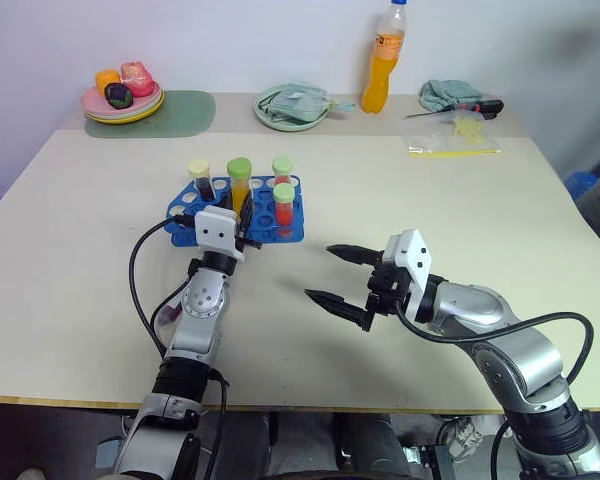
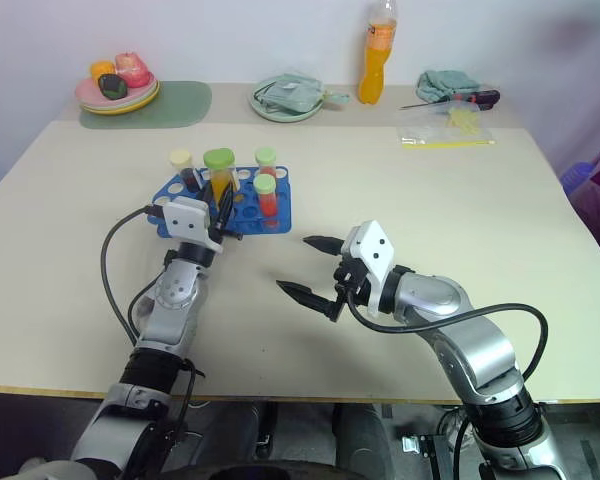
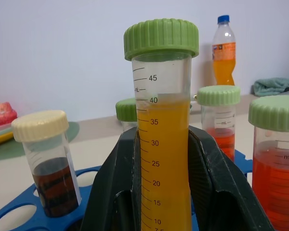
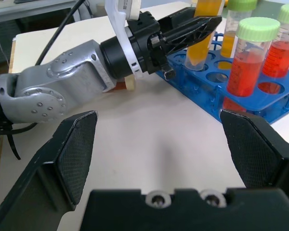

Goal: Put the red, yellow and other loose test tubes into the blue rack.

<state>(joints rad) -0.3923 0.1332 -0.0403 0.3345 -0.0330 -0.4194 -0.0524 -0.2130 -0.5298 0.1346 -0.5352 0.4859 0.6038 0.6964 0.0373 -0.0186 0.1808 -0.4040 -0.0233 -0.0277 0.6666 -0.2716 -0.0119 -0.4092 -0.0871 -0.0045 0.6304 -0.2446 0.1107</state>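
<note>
Table: beige table (image 1: 400, 190) is carrying the blue rack (image 1: 280, 225).
Left pincer (image 1: 242, 222): clamping the upright yellow tube (image 3: 164, 144), which is hanging directly over a rack hole.
Right pincer (image 1: 342, 275): gaping apart, idling well right of the rack.
Nearer arm: left.
</note>
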